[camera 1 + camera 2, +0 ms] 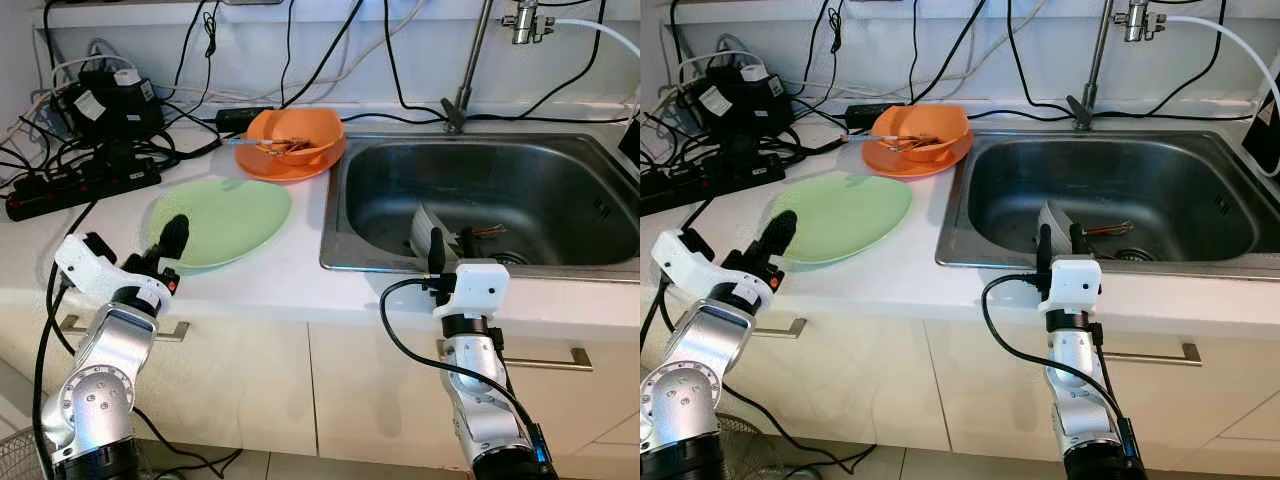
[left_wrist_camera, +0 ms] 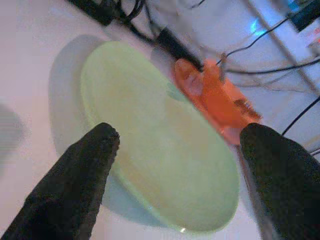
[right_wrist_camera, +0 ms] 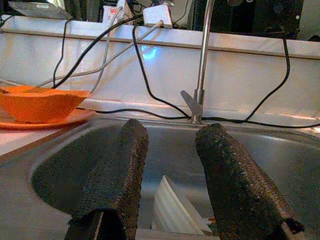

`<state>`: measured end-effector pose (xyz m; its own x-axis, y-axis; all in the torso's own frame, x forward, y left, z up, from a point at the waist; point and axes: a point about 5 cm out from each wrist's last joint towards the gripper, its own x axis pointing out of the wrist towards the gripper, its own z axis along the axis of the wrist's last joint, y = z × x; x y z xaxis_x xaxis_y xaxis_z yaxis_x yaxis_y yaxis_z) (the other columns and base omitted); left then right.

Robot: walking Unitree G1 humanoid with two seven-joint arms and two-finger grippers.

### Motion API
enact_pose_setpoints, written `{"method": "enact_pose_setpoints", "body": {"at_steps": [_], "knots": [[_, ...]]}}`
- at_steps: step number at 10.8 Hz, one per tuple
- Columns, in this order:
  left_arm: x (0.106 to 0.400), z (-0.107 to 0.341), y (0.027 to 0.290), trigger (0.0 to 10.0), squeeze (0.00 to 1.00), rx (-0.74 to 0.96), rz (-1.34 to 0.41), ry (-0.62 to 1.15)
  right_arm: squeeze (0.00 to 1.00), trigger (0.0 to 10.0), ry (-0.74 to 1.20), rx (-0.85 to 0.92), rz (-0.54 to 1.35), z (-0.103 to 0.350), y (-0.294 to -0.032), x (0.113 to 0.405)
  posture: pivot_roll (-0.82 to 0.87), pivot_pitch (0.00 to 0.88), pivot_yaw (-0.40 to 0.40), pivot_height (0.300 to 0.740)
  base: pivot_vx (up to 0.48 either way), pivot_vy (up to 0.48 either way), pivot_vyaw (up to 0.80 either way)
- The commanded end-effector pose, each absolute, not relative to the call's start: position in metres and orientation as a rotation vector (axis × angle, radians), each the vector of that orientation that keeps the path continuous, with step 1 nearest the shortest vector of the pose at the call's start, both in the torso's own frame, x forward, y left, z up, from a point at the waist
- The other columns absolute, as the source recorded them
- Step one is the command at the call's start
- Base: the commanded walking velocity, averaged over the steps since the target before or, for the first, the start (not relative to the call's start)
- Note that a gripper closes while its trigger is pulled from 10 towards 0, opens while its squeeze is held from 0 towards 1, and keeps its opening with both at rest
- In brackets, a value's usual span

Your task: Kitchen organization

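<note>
Green plate: we see it flat on the white counter, left of the sink, near the front edge. We take it as the thing in hand.
Handling: we judge it stiff, smooth and slippery, light to moderate in weight, breakable if dropped. It lies flush, so the rim is the only hold.
Where to grip: we advise the near-left rim, one finger under the lip and one on top; sliding it slightly past the counter edge would give room.
Left gripper: fingers spread wide, holding nothing; it hovers just over the plate's near-left rim. In the wrist view the two fingers straddle the plate.
Right gripper: fingers moderately apart, empty; it stands at the sink's near edge, pointing in.
White dish: leans tilted in the sink bottom, with reddish utensils beside it.
Orange bowl: sits on an orange plate, far of the green plate, against the sink's left rim; something lies in it that we cannot identify.
Power strip: far left, amid tangled cables.
Risk: we expect the rim to slip out of a shallow pinch.
</note>
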<state>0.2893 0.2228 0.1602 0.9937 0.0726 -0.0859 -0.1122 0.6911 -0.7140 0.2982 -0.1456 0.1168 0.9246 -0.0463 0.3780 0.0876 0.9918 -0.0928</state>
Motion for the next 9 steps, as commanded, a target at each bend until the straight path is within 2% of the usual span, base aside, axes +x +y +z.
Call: {"method": "enact_pose_setpoints", "body": {"at_steps": [1, 2, 5, 9], "knots": [[0.289, 0.161, 0.225, 10.0, 1.00, -0.786, 0.122, 0.083, 0.00, 10.0, -0.369, -0.103, -0.057, 0.116, -0.143, 0.301, 0.08, 0.011, 0.083, 0.740, 0.000, 0.000, 0.00], [0.290, 0.156, 0.222, 10.0, 0.00, -0.808, 0.122, 0.129, 0.00, 10.0, -0.368, -0.102, -0.055, 0.116, -0.143, 0.302, 0.08, 0.012, 0.081, 0.740, 0.000, 0.000, 0.00], [0.297, 0.155, 0.220, 10.0, 0.00, -0.871, 0.154, 0.178, 0.00, 10.0, -0.369, -0.104, -0.058, 0.116, -0.144, 0.302, 0.07, 0.010, 0.085, 0.740, 0.000, 0.000, 0.00], [0.313, 0.176, 0.214, 10.0, 0.00, -0.941, 0.129, 0.207, 0.00, 10.0, -0.370, -0.101, -0.052, 0.115, -0.142, 0.302, 0.07, 0.000, 0.096, 0.740, 0.000, 0.000, 0.00]]}}
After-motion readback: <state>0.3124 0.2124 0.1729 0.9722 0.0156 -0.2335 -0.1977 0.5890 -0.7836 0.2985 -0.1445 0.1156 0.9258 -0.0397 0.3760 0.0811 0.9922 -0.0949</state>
